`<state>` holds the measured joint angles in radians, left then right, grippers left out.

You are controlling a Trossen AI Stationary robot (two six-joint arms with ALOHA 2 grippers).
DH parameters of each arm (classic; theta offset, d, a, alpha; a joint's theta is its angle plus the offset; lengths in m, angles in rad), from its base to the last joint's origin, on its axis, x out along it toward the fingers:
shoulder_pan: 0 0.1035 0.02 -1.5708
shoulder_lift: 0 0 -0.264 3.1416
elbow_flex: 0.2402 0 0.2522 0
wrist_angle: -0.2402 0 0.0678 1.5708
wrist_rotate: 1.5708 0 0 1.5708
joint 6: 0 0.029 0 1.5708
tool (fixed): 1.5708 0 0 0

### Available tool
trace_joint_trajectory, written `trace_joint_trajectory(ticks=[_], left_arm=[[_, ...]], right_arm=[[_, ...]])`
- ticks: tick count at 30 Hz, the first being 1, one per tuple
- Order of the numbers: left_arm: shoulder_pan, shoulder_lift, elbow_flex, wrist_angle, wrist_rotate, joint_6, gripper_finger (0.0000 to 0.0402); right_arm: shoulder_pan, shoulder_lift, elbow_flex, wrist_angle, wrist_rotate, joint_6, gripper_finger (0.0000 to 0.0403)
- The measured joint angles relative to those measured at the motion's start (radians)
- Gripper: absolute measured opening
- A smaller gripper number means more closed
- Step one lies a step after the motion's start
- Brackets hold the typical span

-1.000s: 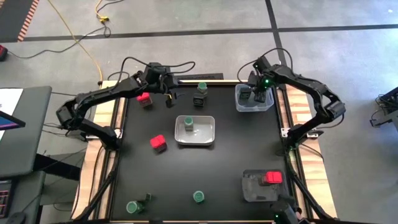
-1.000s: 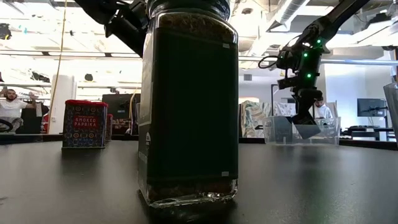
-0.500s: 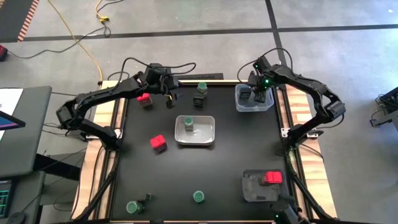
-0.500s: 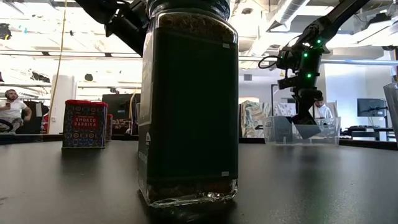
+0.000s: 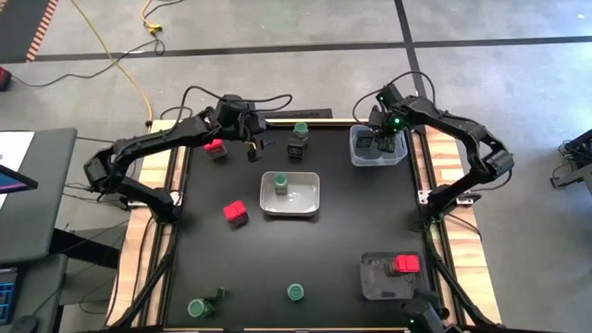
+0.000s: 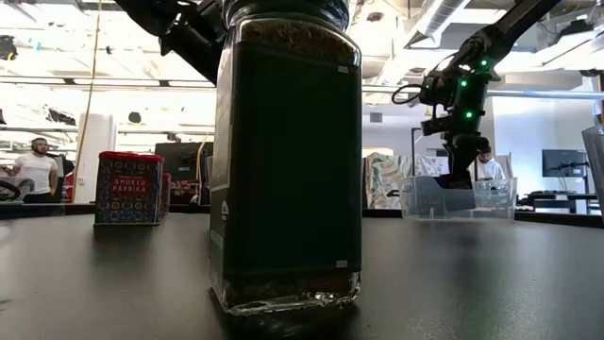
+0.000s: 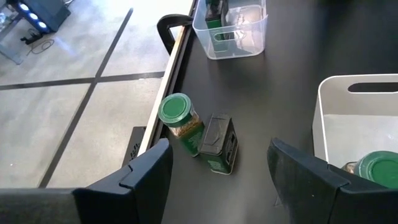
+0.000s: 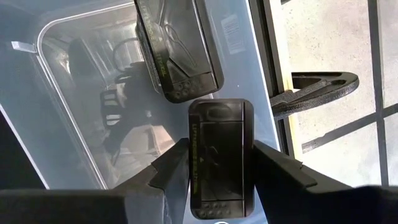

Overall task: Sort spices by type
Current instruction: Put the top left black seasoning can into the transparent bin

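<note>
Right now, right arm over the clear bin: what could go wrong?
1. The right gripper has a dark tin between its fingers, close beside a second tin in the clear bin. Lifting away could drag or tip either tin.
2. The left gripper is open above a green-lidded jar and another tin that touch near the table edge. Closing on one may push the other off.
</note>
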<state>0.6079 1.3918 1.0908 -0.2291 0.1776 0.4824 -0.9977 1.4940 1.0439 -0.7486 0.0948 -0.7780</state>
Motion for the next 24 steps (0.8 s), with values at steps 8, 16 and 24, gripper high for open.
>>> trace_joint_trajectory(ticks=[8,16,24], left_arm=[[0.000,0.000,0.000,0.000,0.000,-0.008,0.0249],[0.000,0.000,0.000,0.001,0.000,-0.008,0.0249],[0.000,0.000,0.000,0.001,0.000,-0.008,0.0249]], right_arm=[[0.019,0.000,0.000,-0.010,0.080,0.002,0.0190],[0.036,0.000,0.000,-0.011,0.120,-0.009,0.0190],[0.035,0.000,0.000,-0.032,0.122,-0.008,0.0190]])
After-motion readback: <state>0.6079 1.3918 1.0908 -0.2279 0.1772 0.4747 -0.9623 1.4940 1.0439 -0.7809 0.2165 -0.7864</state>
